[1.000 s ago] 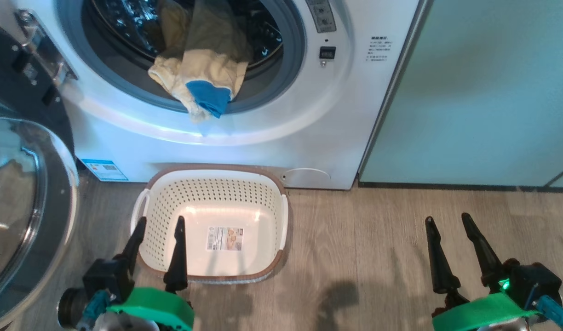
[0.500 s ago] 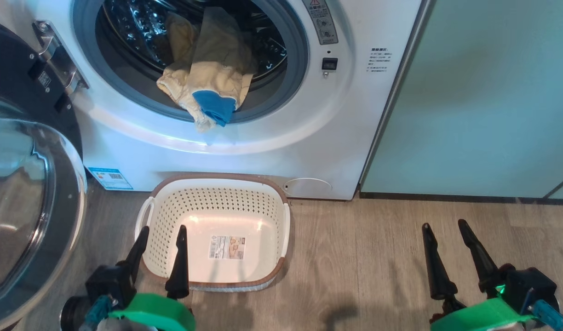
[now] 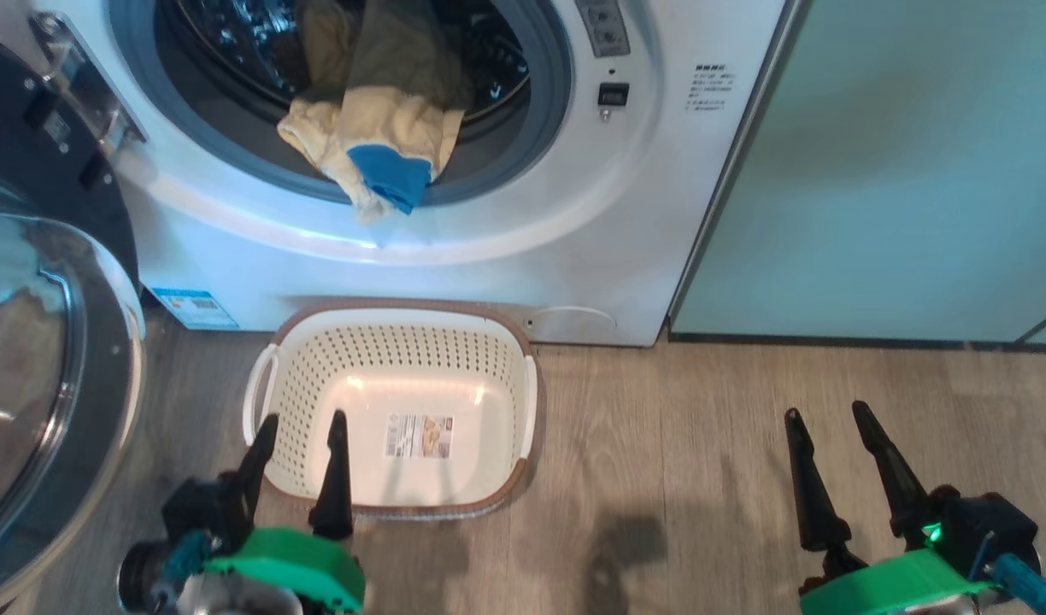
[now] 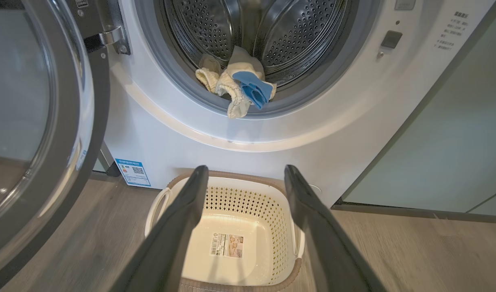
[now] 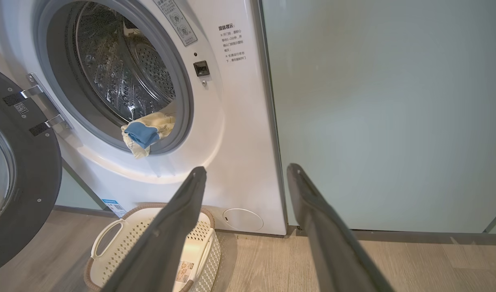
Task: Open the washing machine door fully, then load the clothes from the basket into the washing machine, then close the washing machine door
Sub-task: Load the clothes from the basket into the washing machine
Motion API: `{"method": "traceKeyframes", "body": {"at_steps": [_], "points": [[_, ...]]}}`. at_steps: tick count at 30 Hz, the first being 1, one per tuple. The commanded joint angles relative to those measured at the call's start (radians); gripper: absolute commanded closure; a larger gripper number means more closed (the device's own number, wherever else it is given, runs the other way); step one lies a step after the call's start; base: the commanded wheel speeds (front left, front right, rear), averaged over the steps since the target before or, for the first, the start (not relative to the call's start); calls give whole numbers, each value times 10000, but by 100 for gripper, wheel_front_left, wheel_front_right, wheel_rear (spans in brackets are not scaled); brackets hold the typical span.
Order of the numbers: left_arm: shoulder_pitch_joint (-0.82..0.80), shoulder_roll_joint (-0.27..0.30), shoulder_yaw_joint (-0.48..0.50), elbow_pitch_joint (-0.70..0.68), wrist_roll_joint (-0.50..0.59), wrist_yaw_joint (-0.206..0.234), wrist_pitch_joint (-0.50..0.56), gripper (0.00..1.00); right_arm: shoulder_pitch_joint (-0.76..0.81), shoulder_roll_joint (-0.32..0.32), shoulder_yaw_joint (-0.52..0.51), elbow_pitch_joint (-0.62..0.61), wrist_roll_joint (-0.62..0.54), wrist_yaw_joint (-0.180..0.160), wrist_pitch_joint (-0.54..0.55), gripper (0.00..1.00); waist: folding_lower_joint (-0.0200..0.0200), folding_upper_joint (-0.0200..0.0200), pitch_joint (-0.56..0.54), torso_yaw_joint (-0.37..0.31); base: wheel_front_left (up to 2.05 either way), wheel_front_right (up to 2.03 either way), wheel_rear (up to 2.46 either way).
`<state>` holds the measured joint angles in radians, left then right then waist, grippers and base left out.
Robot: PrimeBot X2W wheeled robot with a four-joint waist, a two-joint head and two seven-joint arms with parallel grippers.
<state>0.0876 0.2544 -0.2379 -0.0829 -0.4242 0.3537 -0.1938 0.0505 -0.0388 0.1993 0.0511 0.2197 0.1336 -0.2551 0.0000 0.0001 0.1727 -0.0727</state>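
Head view: your left gripper (image 3: 303,417) and right gripper (image 3: 826,410) both gape, empty. Just past the left jaws sits the basket (image 3: 403,354); beyond, clothes (image 3: 386,128) hang from the washing machine (image 3: 574,213) mouth.

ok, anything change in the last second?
Only the head camera shifted: the whole scene slid down the picture, then back up. Nothing was moved, gripped or released. The clothes still hang over the lip of the washing machine, the basket sits empty on the floor, the washing machine door stands open, and the left gripper and right gripper stay open and empty.
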Motion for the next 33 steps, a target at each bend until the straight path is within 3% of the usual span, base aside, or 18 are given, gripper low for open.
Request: {"method": "traceKeyframes", "body": {"at_steps": [1, 14, 25, 33], "points": [[-571, 34, 324, -251, -30, -29, -21, 0, -451, -114, 205, -367, -28, -29, -67, 0, 0, -1, 153, -14, 0, 0, 0], [-2966, 94, 337, 1089, -205, -718, -160, 0, -1287, -114, 122, -692, 148, -29, -67, 0, 0, -1, 2111, -476, 0, 0, 0], [-5462, 807, 752, 2266, -154, -1052, 88, 0, -2109, -114, 41, -991, 565, -29, -67, 0, 0, -1, 3783, -1101, 0, 0, 0], [-6560, 1443, 1276, 3007, -310, -1074, 371, 0, -2402, -114, -44, -1087, 914, -29, -67, 0, 0, -1, 4259, -1602, 0, 0, 0]]}}
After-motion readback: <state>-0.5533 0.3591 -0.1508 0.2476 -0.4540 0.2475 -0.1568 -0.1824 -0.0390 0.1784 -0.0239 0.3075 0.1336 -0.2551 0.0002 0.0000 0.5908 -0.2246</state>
